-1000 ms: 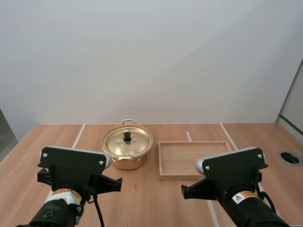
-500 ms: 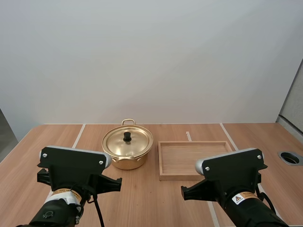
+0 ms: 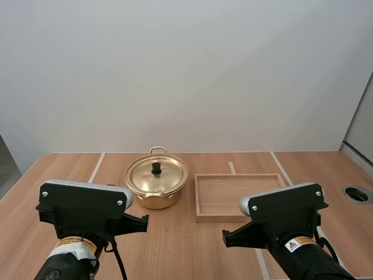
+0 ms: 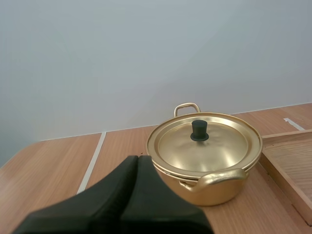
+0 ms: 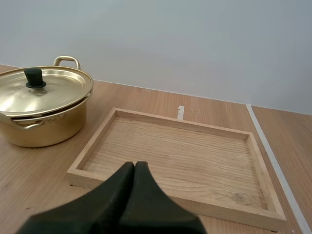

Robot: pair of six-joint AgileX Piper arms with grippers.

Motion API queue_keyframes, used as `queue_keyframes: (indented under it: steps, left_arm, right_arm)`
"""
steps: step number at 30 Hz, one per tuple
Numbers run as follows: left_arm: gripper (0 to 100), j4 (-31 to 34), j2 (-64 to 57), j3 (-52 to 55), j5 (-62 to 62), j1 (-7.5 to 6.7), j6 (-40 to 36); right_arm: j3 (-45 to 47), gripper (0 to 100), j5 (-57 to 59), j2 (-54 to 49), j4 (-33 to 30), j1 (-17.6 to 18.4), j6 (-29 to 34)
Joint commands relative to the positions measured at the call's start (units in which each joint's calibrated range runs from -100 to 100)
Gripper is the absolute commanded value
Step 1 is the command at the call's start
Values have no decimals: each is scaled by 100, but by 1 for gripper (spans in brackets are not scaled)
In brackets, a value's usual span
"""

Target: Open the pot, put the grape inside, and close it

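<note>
A golden pot (image 3: 156, 182) stands on the wooden table left of centre, its lid (image 4: 204, 144) on and a black knob (image 3: 156, 168) on top. To its right lies a shallow wooden tray (image 3: 233, 192) with nothing in it. My left arm (image 3: 84, 213) and right arm (image 3: 285, 219) hover over the table's near edge. My left gripper (image 4: 138, 157) is shut on nothing, its tip pointing at the pot from a short way off. My right gripper (image 5: 134, 164) is also shut on nothing and sits just before the tray (image 5: 180, 151), with the pot (image 5: 41, 105) to the left of it.
White tape lines (image 3: 96, 168) run across the table on both sides. A round hole (image 3: 356, 194) sits in the tabletop at the far right. Bare table lies left of the pot and in front of the tray.
My left arm has risen a little. My right arm has barely moved. The pot and tray stay put.
</note>
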Motion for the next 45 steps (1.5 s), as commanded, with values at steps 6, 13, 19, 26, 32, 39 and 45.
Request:
queue_keyframes:
  steps: [6, 13, 19, 26, 32, 39, 45]
  left_arm:
    - [0, 60, -33, 13, -144, 10, 0]
    - [0, 44, -33, 13, -143, 10, 0]
    - [0, -124, -33, 13, 83, 134, -167]
    - [0, -137, -33, 13, 739, 302, -953]
    - [0, -137, -33, 13, 739, 327, -963]
    - [0, -137, -33, 13, 739, 327, -963]
    - [0, -137, -33, 13, 739, 327, -963]
  right_arm:
    - [0, 0, -45, -41, -432, 7, -20]
    - [0, 0, -45, -41, -507, 7, 2]
    - [0, 0, -122, -41, -588, 7, 115]
    - [0, 0, -266, -41, -2315, 7, 2251]
    - [0, 0, -266, -41, -2339, 7, 2287]
    - [0, 0, -266, -41, -2339, 7, 2287]
    - [0, 0, -266, -41, -2339, 7, 2287]
